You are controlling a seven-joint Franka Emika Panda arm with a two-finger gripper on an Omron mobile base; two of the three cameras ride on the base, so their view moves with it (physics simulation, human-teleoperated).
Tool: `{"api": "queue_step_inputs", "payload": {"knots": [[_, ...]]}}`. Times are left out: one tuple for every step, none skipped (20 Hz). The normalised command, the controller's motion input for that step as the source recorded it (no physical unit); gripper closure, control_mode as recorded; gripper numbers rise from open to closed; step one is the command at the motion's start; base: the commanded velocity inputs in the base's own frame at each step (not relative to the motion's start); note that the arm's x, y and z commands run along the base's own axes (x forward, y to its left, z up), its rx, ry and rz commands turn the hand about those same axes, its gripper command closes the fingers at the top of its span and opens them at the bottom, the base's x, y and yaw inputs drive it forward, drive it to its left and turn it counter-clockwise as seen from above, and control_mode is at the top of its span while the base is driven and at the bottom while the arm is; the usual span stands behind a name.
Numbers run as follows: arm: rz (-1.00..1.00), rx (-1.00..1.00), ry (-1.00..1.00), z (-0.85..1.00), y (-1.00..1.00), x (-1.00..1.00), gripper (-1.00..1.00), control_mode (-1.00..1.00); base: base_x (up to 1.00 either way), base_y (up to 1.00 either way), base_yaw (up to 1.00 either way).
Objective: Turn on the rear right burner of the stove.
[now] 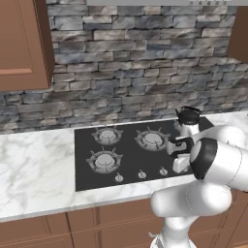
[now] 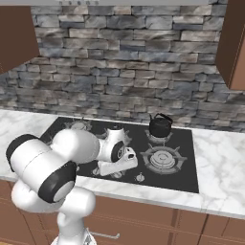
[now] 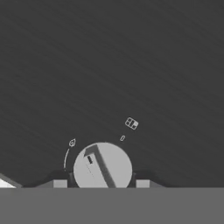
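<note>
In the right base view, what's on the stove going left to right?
Rear left burner → robot wrist and gripper low over the knob row → black kettle on the rear right burner → front right burner.

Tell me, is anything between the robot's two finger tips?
Yes. In the hand view a round grey knob on the black stove sits right between the fingertips of the gripper, one on each side.

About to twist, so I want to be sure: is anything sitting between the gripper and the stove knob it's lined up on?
Nothing visible. In the hand view the gripper sits right at the round knob, one fingertip either side, bare black stove glass beyond. The kettle stands back on a rear burner.
</note>
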Motion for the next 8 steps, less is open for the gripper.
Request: {"api": "queue_step_inputs", "payload": {"knots": [[0.65, 0.17, -0.12, -0.21, 0.0, 0.0, 1.0, -1.0, 0.0, 0.0, 0.0], [0.63, 0.17, -0.11, -0.23, 0.0, 0.0, 1.0, -1.0, 0.0, 0.0, 0.0], [0.63, 0.15, -0.06, -0.23, 0.0, 0.0, 1.0, -1.0, 0.0, 0.0, 0.0], [0.63, 0.13, 0.0, -0.23, 0.0, 0.0, 1.0, -1.0, 0.0, 0.0, 0.0], [0.63, 0.1, 0.0, -0.26, 0.0, 0.0, 1.0, -1.0, 0.0, 0.0, 0.0], [0.64, 0.08, 0.0, -0.26, 0.0, 0.0, 1.0, -1.0, 0.0, 0.0, 0.0], [0.63, 0.06, 0.0, -0.26, 0.06, 0.0, 1.0, -1.0, 0.0, 0.0, 0.0], [0.63, 0.05, 0.0, -0.29, 0.09, 0.0, 1.0, -1.0, 0.0, 0.0, 0.0]]}}
